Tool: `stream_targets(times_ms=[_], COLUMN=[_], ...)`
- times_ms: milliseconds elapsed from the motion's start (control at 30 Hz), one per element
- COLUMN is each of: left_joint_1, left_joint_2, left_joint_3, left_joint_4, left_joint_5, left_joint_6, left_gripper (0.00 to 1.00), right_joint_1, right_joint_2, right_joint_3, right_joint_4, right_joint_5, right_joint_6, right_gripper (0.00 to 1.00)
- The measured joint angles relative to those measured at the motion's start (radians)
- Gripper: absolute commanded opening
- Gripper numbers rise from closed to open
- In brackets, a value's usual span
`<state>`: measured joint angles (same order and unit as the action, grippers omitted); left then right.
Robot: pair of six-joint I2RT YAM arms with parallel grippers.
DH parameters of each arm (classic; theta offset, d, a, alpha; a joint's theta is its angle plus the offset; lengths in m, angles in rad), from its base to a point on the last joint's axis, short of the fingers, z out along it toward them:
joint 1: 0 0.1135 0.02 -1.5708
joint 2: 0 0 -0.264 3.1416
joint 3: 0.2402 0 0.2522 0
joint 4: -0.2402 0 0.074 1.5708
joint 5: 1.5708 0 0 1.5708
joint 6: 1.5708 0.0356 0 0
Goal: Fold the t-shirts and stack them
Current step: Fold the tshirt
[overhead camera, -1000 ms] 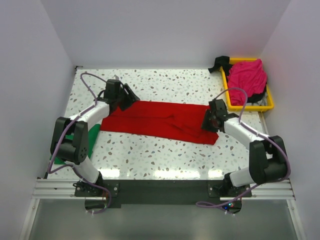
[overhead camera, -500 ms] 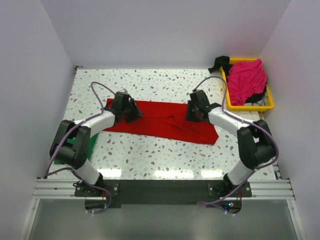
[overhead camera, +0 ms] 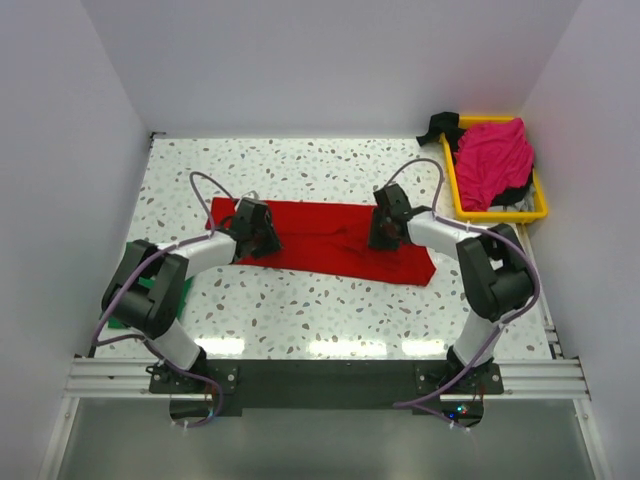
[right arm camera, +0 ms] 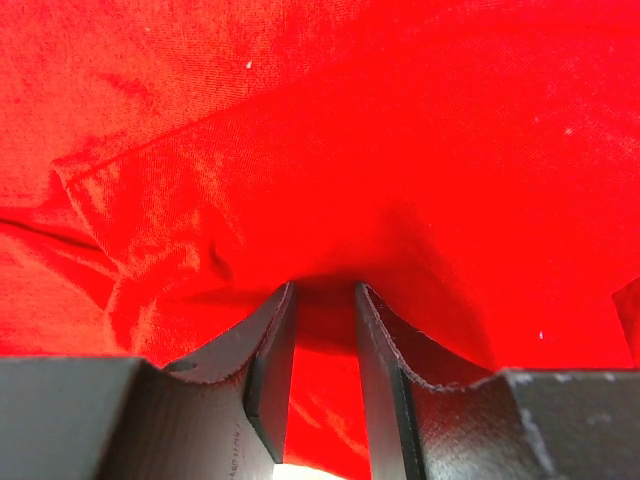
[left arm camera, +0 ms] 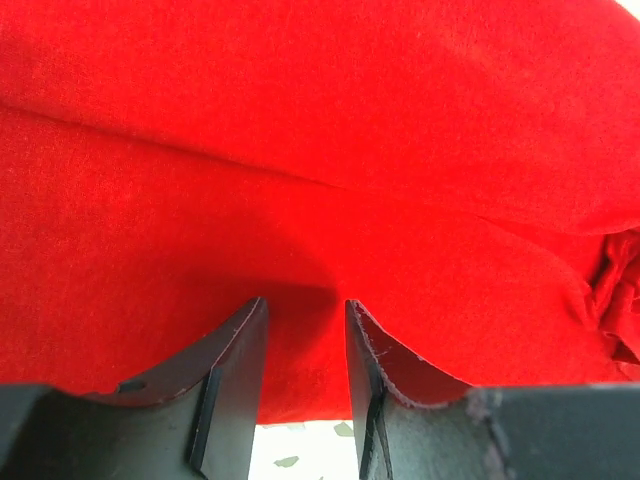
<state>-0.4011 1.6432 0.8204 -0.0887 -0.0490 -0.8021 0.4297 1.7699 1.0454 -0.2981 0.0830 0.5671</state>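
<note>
A bright red t-shirt (overhead camera: 320, 240) lies as a long flat band across the middle of the table. My left gripper (overhead camera: 262, 232) is low over its left part, jaws a little apart, with cloth showing in the gap (left arm camera: 306, 305) and nothing pinched. My right gripper (overhead camera: 385, 225) presses on the shirt right of centre, its fingers also apart over wrinkled red cloth (right arm camera: 326, 290). A green t-shirt (overhead camera: 187, 285) lies at the left, partly hidden under my left arm. In the yellow tray a magenta-pink t-shirt (overhead camera: 492, 158) is heaped.
The yellow tray (overhead camera: 500, 215) stands at the back right against the wall, with a black object (overhead camera: 437, 125) at its far corner. White walls close the table on three sides. Bare speckled tabletop (overhead camera: 320, 310) runs along the front.
Both grippers moved over the red t-shirt, the left toward the front, the right inward from its right end. The left jaws narrowed. The shirt stayed put.
</note>
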Motion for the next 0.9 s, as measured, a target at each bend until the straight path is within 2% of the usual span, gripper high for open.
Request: stream_targets(times_ms=[267, 500, 700, 900], left_joint_1=[-0.028, -0.101, -0.224, -0.340], left_joint_2=[-0.002, -0.003, 0.002, 0.102], left_joint_3=[-0.014, -0.020, -0.013, 0.101], left_joint_4=[0.032, 0.043, 0.038, 0.028], left_joint_5=[-0.038, -0.043, -0.027, 0.024], left_joint_6=[0.001, -0.024, -0.078, -0.143], left_gripper=[0.42, 0.41, 0.42, 0.42], right_joint_1=[-0.033, -0.068, -0.071, -0.071], right_joint_2=[0.124, 0.327, 0.481, 0.663], right_joint_3=[0.164, 0.473, 0.726, 1.027], right_joint_4=[-0.035, -0.136, -0.212, -0.280], right_joint_5=[0.006, 0.039, 0.061, 0.032], right_joint_6=[-0.018, -0.077, -0.164, -0.248], right_gripper=[0.34, 0.36, 0.41, 0.43])
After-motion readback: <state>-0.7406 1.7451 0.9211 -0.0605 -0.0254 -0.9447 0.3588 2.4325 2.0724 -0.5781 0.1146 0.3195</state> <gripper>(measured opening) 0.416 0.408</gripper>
